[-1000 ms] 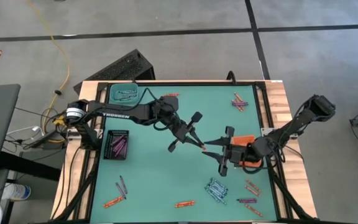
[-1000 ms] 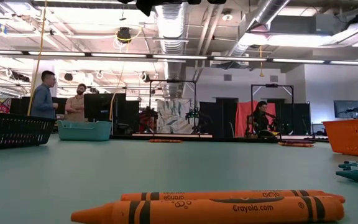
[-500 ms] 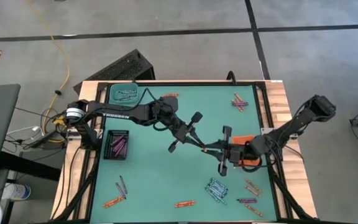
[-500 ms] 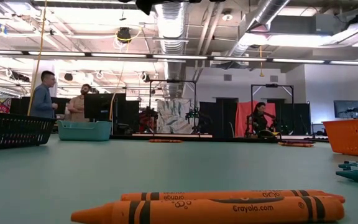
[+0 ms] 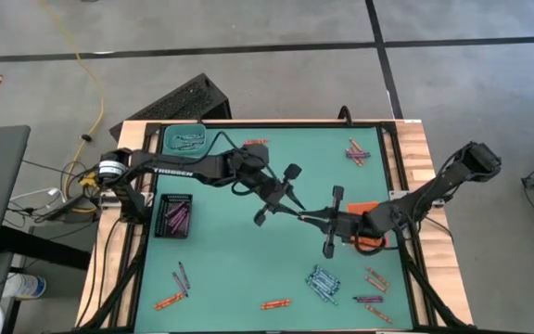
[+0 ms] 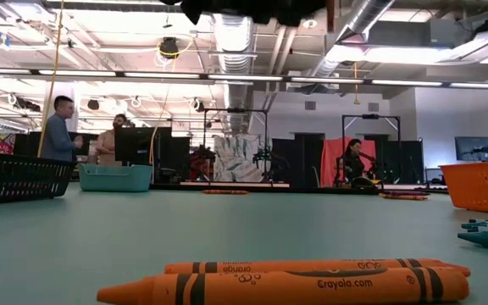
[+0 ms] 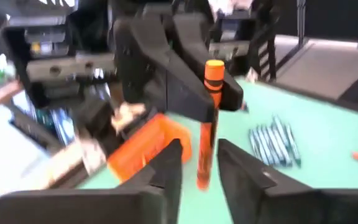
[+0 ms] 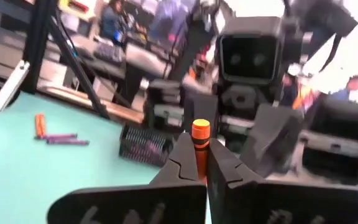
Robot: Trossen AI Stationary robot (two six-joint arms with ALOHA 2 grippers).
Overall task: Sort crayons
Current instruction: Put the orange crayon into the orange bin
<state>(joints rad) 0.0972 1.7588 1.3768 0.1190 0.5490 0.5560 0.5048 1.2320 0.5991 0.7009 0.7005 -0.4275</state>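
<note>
An orange crayon (image 7: pixel 205 143) is held above the middle of the teal table, roughly upright. My right gripper (image 5: pixel 310 219) is shut on it, reaching in from the table's right. My left gripper (image 5: pixel 295 211) faces it from the left. In the left wrist view the left gripper (image 7: pixel 201 167) is open, with a finger on each side of the crayon's lower half and a gap showing on both sides. Other crayons lie scattered on the table. My right gripper pinches the orange crayon's upper part (image 7: pixel 212 93) between its two fingers (image 8: pixel 182 158), near their free ends. The fingers come about level from the table's right and lie across the crayon. The crayon stands roughly upright, clear of the table, its top end (image 8: pixel 201 129) above the fingers.
The orange tray (image 5: pixel 363 206) lies partly under my right arm. The black tray (image 5: pixel 174 214) holds purple crayons and the teal tray (image 5: pixel 184 139) holds blue ones, both at the left. Loose crayons lie near the front edge (image 5: pixel 323 283) and at the far right (image 5: pixel 356 153). Two orange crayons (image 6: pixel 286 284) lie close to the low camera.
My right gripper has closed on the crayon, and my left gripper, which was shut on it, has opened.
</note>
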